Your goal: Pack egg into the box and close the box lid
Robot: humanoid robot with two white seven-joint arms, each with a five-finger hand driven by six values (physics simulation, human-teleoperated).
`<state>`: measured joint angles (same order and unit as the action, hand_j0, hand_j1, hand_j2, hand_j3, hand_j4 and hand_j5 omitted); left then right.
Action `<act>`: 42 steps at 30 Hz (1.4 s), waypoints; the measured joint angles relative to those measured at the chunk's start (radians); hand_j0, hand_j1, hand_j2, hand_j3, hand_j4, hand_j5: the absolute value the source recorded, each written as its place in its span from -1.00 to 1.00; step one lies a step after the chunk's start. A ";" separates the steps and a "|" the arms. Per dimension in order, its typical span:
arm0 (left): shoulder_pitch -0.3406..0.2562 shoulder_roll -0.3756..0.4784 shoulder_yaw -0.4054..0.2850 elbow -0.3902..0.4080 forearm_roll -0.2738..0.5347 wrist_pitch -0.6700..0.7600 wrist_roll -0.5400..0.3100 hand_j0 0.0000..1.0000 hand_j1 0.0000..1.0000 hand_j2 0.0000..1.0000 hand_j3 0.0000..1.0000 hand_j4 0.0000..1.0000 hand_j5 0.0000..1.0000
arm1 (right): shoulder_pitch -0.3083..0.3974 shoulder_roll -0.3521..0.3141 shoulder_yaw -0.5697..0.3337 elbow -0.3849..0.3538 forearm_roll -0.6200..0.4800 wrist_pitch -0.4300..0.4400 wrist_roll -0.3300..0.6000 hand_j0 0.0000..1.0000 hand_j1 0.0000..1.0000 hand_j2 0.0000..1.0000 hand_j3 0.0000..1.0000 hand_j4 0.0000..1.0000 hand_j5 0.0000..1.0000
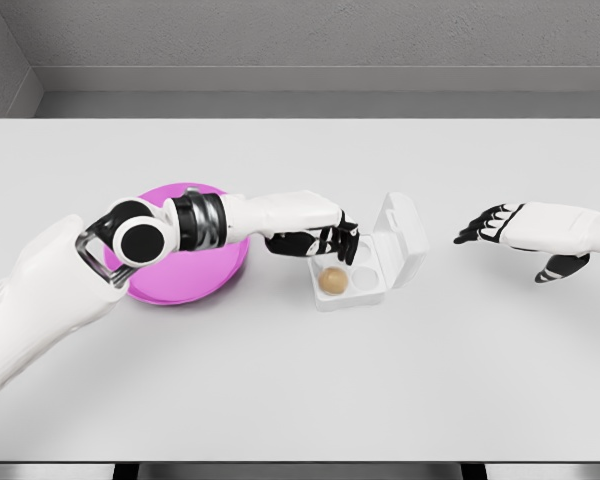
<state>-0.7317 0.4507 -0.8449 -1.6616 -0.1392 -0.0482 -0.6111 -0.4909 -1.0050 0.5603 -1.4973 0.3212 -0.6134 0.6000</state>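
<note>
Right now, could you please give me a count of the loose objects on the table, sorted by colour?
Pink: 1, the plate
White: 1, the open box
Brown: 1, the egg lying in the box
Total: 3

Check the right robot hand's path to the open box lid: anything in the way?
Nothing visible. Bare white table lies between the right robot hand and the raised lid of the white plastic box. The left robot hand hovers at the box's far-left side, over the tray, with the brown egg already inside.
</note>
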 measured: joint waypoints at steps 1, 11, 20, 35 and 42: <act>-0.009 0.005 0.002 -0.007 0.012 0.000 0.000 -0.26 -0.26 -0.26 -0.26 -0.26 -0.26 | 0.002 0.000 0.000 0.000 0.000 0.000 -0.002 1.00 1.00 1.00 1.00 1.00 1.00; 0.008 0.378 0.116 -0.090 0.285 -0.121 0.000 1.00 1.00 1.00 1.00 1.00 1.00 | -0.008 0.017 -0.003 0.001 0.000 0.000 -0.009 1.00 1.00 1.00 1.00 1.00 1.00; 0.101 0.571 0.139 -0.019 0.306 -0.464 0.000 1.00 1.00 1.00 1.00 1.00 1.00 | -0.015 0.067 -0.002 -0.036 0.000 0.000 -0.009 1.00 1.00 1.00 1.00 1.00 1.00; 0.100 0.585 0.142 0.015 0.301 -0.519 0.000 1.00 1.00 1.00 1.00 1.00 1.00 | -0.044 0.086 0.002 -0.140 -0.002 0.000 -0.009 1.00 1.00 1.00 1.00 1.00 1.00; 0.098 0.585 0.142 0.031 0.301 -0.520 0.000 1.00 1.00 1.00 1.00 1.00 1.00 | -0.104 0.168 0.092 -0.150 -0.003 0.000 -0.008 1.00 1.00 1.00 1.00 1.00 1.00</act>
<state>-0.6335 1.0359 -0.7032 -1.6311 0.1617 -0.5681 -0.6112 -0.5952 -0.8371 0.6527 -1.6476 0.3177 -0.6132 0.5918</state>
